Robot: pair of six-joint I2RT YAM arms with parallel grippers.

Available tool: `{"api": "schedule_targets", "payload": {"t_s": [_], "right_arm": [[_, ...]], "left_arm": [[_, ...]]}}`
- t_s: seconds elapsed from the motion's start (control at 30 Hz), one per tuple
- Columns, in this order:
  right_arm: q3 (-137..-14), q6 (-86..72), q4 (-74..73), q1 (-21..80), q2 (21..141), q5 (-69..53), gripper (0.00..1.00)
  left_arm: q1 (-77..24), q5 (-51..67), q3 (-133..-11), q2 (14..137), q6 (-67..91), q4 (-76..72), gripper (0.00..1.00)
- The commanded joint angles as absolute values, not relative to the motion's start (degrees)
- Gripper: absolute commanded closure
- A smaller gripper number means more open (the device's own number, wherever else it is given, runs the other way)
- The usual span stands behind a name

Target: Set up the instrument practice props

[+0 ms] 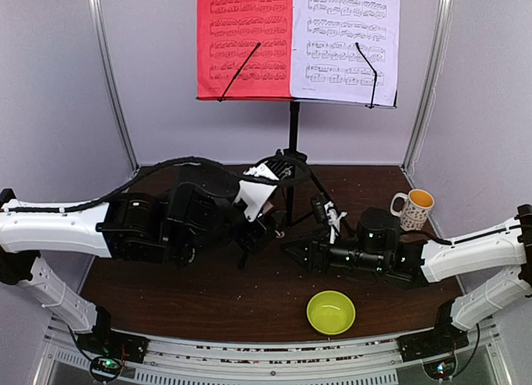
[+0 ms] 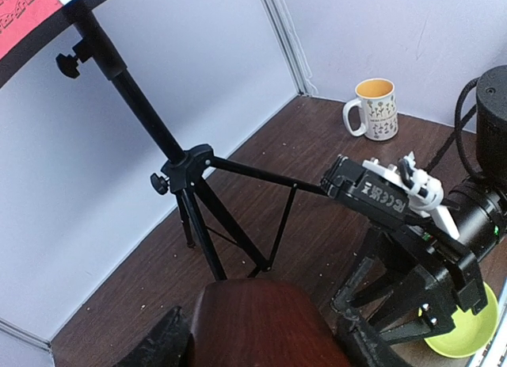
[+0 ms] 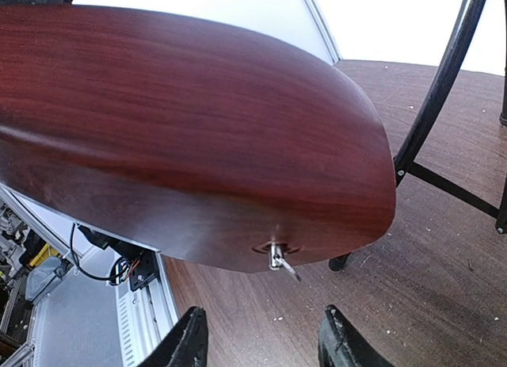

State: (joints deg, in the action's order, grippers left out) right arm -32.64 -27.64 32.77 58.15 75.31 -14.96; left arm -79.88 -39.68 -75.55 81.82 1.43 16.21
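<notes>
I am holding the metronome (image 2: 253, 311), lower centre, clamped in the left pincer (image 2: 261, 353). The right pincer (image 3: 261, 343) is standing apart beneath its key (image 3: 279, 260); I am centring the key before pinching.

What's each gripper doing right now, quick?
Left gripper: closed on the brown metronome.
Right gripper: open, fingers apart near the metronome's winding key, holding nothing.
</notes>
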Motion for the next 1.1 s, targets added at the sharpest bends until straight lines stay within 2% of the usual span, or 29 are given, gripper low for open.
{"api": "schedule_targets", "payload": {"t_s": [0.0,0.27,0.5,0.87,0.93,1.0,1.07], "right_arm": [[-35.05,-28.27,34.46,58.36,75.99,-13.77,0.52],[-36.48,-28.84,34.02,58.36,76.05,-12.7,0.53],[-37.79,-28.39,32.71,58.38,75.81,-12.66,0.6],[-39.26,-29.42,29.95,57.82,75.94,-10.82,0.81],[-39.05,-30.48,30.61,57.54,75.82,-10.93,0.87],[-38.94,-31.97,31.55,57.29,75.59,-11.36,1.0],[-39.17,-33.9,32.72,56.94,75.46,-12.06,1.0]], "left_arm": [[-79.81,-40.07,-76.65,78.58,1.37,7.46,1.0],[-79.84,-39.26,-76.21,77.97,0.94,6.17,1.0],[-79.81,-39.54,-76.08,77.63,0.89,5.66,1.0],[-79.89,-39.17,-76.11,76.11,1.09,4.39,1.0],[-79.89,-38.96,-76.07,75.63,1.17,3.99,1.0],[-79.89,-38.99,-76.03,75.29,1.14,3.64,1.0],[-79.89,-38.92,-75.75,74.94,1.06,3.13,1.0]]}}
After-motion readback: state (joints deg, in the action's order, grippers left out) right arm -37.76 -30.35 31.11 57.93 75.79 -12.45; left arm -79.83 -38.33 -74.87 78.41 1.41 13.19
